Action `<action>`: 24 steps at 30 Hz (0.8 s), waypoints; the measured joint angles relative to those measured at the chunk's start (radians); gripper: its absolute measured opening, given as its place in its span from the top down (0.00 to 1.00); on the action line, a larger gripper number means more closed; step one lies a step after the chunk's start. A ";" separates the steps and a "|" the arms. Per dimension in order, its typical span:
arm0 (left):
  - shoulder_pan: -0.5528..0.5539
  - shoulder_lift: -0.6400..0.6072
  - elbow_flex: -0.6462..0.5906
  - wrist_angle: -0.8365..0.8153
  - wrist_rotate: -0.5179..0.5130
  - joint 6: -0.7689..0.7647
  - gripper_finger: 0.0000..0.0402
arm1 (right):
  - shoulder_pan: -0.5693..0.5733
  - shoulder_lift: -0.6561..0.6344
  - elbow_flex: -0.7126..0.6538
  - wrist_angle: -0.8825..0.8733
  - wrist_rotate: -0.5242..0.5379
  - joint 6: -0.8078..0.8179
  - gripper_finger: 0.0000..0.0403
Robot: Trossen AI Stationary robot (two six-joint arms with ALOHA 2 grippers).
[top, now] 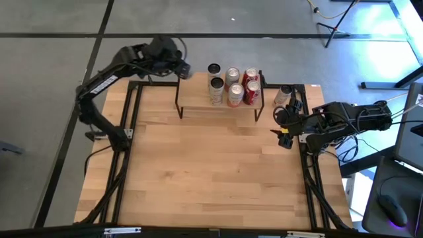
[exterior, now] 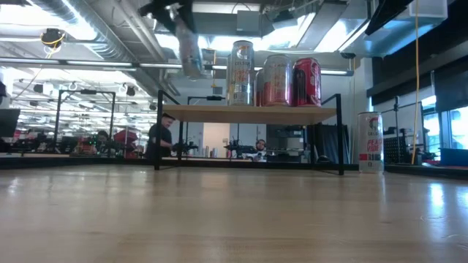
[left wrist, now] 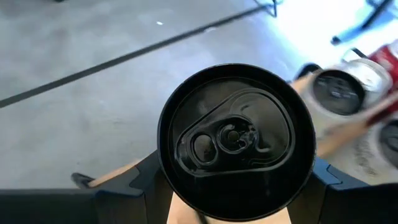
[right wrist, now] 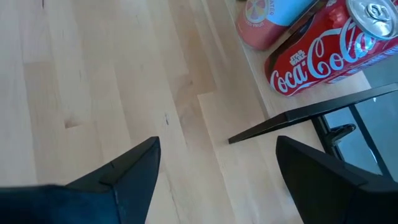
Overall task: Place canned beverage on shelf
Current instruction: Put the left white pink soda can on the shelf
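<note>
My left gripper (top: 180, 68) is shut on a silver can with a dark top (left wrist: 233, 134). It holds the can in the air over the far left end of the shelf (top: 195, 96), as the low view shows (exterior: 189, 47). The shelf's wooden top (exterior: 248, 113) stands on thin black legs and carries several upright cans (top: 234, 84) on its right half. My right gripper (top: 281, 132) is open and empty, high over the table just right of the shelf; it also shows in the right wrist view (right wrist: 217, 180). My left gripper pinches the can's side wall (left wrist: 168, 180) between its two fingers, one on each side, just below the top rim. The fingers come from above and point down. The can is lifted clear above the shelf top and hangs slightly tilted.
One more can (top: 284, 94) stands on the table right of the shelf, also in the low view (exterior: 371, 142). The shelf's left half is bare wood. A red cola can (right wrist: 323, 43) and the shelf's black leg (right wrist: 280, 121) lie ahead of my right gripper.
</note>
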 joint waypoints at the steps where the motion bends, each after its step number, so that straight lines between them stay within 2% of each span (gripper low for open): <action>1: -0.010 0.025 0.024 -0.008 0.006 0.000 0.47 | 0.000 0.000 0.000 0.000 0.000 0.003 0.24; 6: -0.020 0.134 0.100 -0.011 0.091 -0.002 0.47 | 0.000 0.000 0.000 0.020 -0.001 -0.001 0.24; 12: -0.030 0.218 0.104 -0.046 0.109 -0.001 0.47 | 0.000 0.000 0.000 0.024 -0.011 -0.001 0.24; 24: -0.030 0.284 0.104 -0.040 0.140 0.025 0.47 | 0.000 0.000 0.000 0.024 -0.019 -0.002 0.24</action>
